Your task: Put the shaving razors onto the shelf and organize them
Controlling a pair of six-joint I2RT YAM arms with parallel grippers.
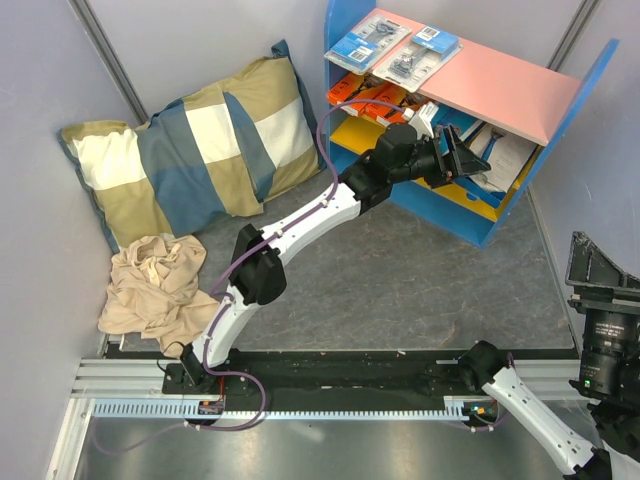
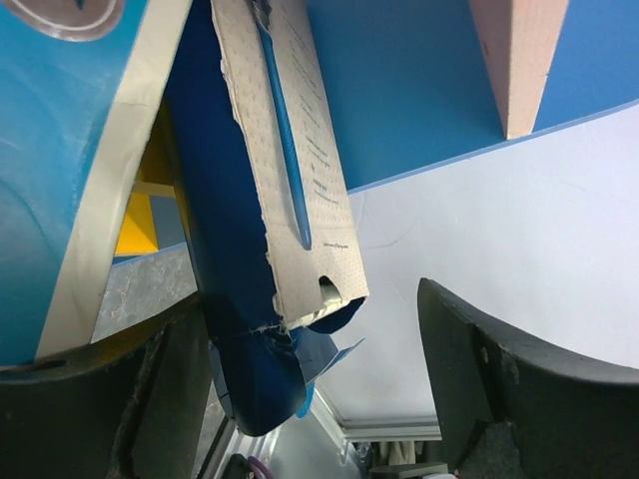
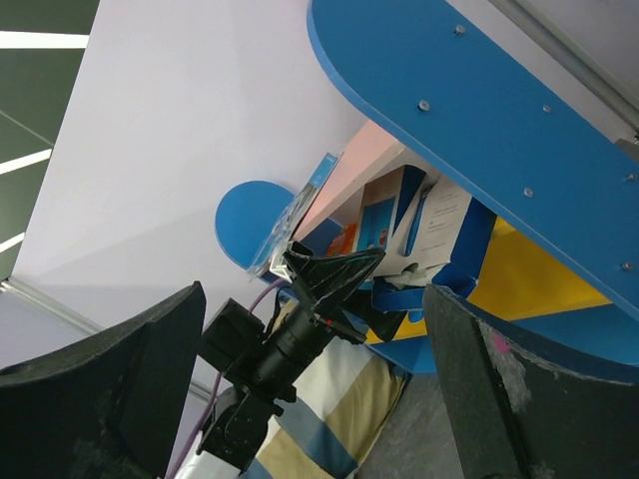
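Grey mottled table (image 1: 420,280) and pale walls fill the overhead view. At the far right stands the shelf (image 1: 340,30). Two clear razor packs (image 1: 368,42) lie side by side on its pink top board (image 1: 510,90). Orange boxes (image 1: 370,95) sit on the left of the board below, and blue and white boxes (image 1: 500,150) lean at the right under the pink board. The left gripper (image 1: 460,155) reaches into the shelf front at those boxes, its jaws spread. A checked pillow (image 1: 200,150) and a crumpled beige cloth (image 1: 155,290) lie at the left. The right gripper (image 1: 598,275) hangs at the right edge, well apart from the shelf.

From the left wrist, the fingers (image 2: 479,369) stand wide apart. A blue and white box hangs between them, close against one finger and clear of the other, so nothing is clamped.

From the right wrist, both fingers (image 3: 110,369) are spread fully with nothing between them. Beyond them are the shelf's blue side panel, the leaning boxes and the left gripper in front of them.
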